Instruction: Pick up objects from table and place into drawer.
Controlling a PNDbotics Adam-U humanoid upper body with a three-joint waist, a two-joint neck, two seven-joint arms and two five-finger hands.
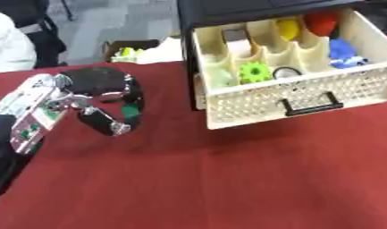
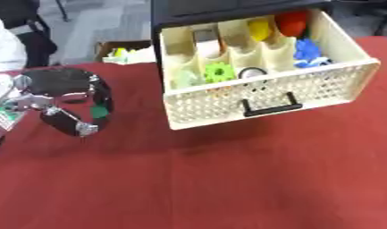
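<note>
Table: we see a dark red cloth-covered table [image 1: 227, 179] filling the near part of both views, with its far edge running along the upper left.

Drawer: a cream perforated plastic drawer [image 1: 305, 96] stands pulled out toward us from a black cabinet [image 1: 227, 11] at the far right. Its long axis runs left to right, slightly askew, and its black handle [image 1: 312, 105] faces near.

Drawer contents: cream dividers split it into compartments. In the near row we make out a green gear-shaped piece [image 1: 254, 72] and, just right of it, a small round white and dark thing [image 1: 286, 73]. A blue lumpy object [image 1: 346, 53] lies in the right compartment. In the far row sit a yellow rounded object [image 1: 288, 27], a red rounded object [image 1: 323, 22] to its right, and a brown and white block [image 1: 237, 39] to their left.

Left hand: the black and silver left hand [image 1: 102, 96] hangs over the table at the left, well apart from the drawer, with its arm coming in from the lower left.

Fingers: we see them curled round into a hook toward the thumb, with nothing visible between them.

Beyond the table: a cardboard box holding a yellow-green item [image 1: 130, 53] sits on the floor at the far left.
</note>
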